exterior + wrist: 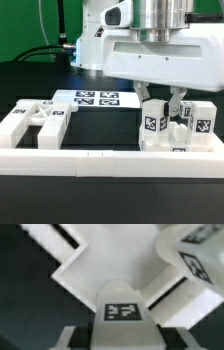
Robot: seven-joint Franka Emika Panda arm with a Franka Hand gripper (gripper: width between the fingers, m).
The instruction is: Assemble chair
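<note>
Gripper half closed, gripping one tagged chair piece.
Two more tagged blocks stand beside it, both on one side.

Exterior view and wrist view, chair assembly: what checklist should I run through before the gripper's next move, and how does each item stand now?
1. Gripper lowered among the chair blocks on the exterior view's right: ok.
2. Secure grip on a block: ok.
3. Tagged part centred in the wrist view, tag readable: ok.
4. Other chair pieces on the exterior view's left lie apart from the gripper: ok.
5. Marker board tags in view behind the parts: ok.
6. Long white rail in front, untouched by the gripper: ok.
</note>
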